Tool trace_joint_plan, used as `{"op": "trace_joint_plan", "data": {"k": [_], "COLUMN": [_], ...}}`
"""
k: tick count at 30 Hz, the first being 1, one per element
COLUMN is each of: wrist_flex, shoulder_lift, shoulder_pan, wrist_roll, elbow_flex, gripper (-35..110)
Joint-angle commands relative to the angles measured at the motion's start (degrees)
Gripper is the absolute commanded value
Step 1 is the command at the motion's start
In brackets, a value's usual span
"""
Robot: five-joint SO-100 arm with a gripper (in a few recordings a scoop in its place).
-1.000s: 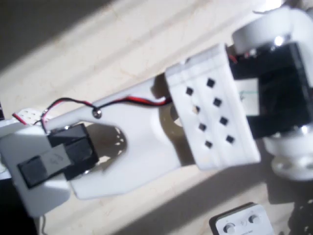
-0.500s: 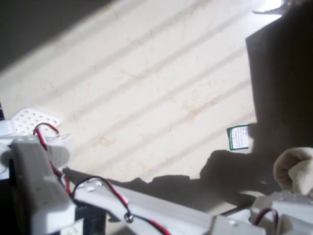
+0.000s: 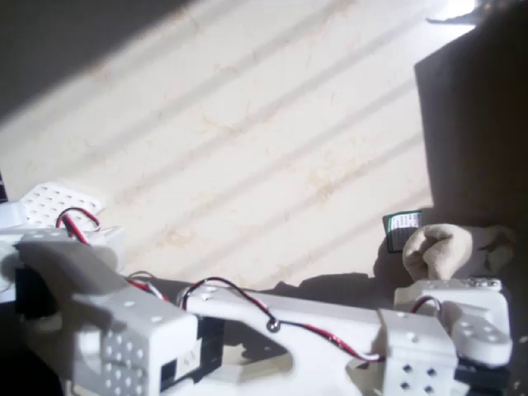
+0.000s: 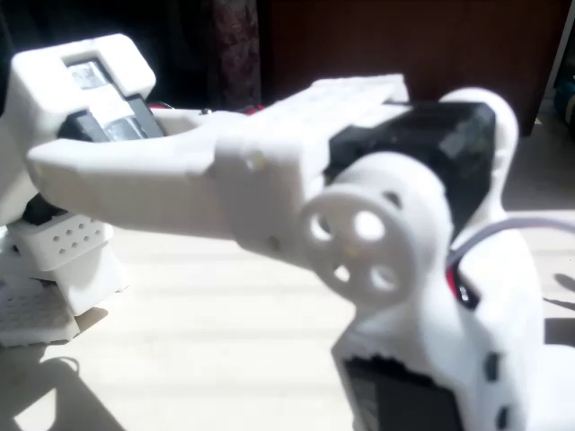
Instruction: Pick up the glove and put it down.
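Glove (image 3: 441, 250), cream and lumpy, is seen against the tabletop (image 3: 247, 140) at the overhead view's right side, beside a small green-and-white card (image 3: 402, 229). White arm (image 3: 280, 330) stretches low along the bottom edge, its head just below the glove; whether the gripper is open or closed cannot be told

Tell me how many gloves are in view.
1. The glove is at the right of the overhead view, beside the green-and-white card, just above the arm; the arm could hide others.
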Motion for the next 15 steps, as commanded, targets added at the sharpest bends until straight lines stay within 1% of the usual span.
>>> {"op": "trace_joint_plan", "data": {"k": [1, 11, 15], "wrist_flex": [-0.5, 0.0, 0.1], "shoulder_lift": [-0.6, -1.2, -1.0], "shoulder_pan": [0.2, 0.2, 0.2], "wrist_roll": [-0.4, -0.4, -0.4], "elbow_flex": [-1.1, -1.7, -1.7], "gripper": [0, 1, 9]}}
